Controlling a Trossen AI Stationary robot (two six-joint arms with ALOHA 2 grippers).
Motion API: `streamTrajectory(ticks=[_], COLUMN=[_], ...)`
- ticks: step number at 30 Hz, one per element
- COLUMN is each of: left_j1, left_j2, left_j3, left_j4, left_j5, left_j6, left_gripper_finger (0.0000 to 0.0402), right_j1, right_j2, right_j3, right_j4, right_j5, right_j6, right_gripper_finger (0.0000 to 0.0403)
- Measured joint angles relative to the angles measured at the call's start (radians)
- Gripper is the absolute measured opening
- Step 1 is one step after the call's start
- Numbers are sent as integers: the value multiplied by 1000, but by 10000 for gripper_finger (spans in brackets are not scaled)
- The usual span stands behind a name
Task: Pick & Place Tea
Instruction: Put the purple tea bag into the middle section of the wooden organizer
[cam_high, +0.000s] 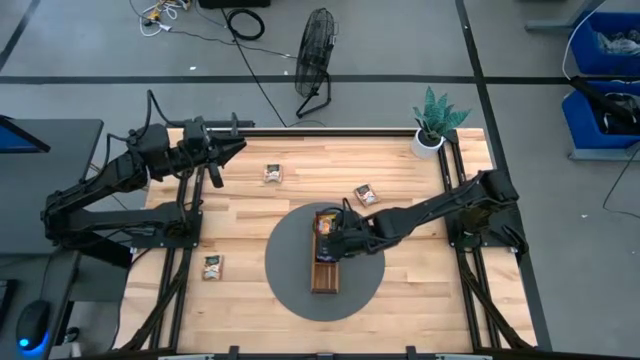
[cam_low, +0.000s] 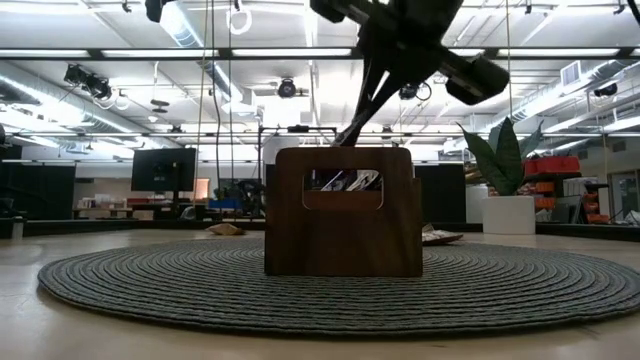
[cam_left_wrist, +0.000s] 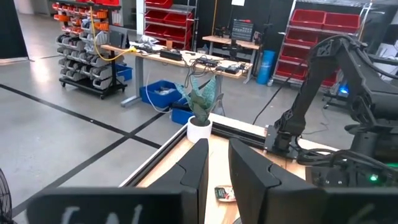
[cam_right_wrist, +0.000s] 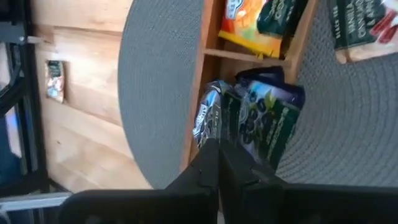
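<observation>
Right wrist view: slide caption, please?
Right gripper shut on a blue sachet in the wooden tray, next to an orange sachet.

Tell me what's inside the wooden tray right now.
The wooden tray holds an orange sachet in one compartment and dark blue sachets in the next, pinched by the right gripper. Other compartments in view are empty.

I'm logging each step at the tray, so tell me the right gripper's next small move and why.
Probably open the fingers and let go. The right gripper is shut on a dark blue tea sachet that already stands in a compartment of the wooden tray, next to the one holding an orange sachet.
</observation>
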Motion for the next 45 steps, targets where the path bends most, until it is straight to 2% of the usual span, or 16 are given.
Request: streamTrajectory(ticks=[9,15,21,27,38,45], left_j1=[0,0,0,0,0,0], left_j2=[0,1,2,2,2,2], left_j3=[0,0,0,0,0,0], left_j4=[-2,-5,-16,-20,-25,-24], left_j5=[0,0,0,0,0,0], left_j6=[1,1,3,3,3,2], left_gripper_finger=[64,64,64,64,64,64], right_j1=[-25,-22,-22,-11,-3,-7], right_j2=[7,47,60,44,26,20], right_j3=[0,0,0,0,1,70], right_j4=[-8,25,26,-30,19,-107], right_j5=[19,-25,-25,22,43,68], right_j6=[-51,-54,-58,-52,-57,-84], right_gripper_finger=[0,0,0,0,0,0])
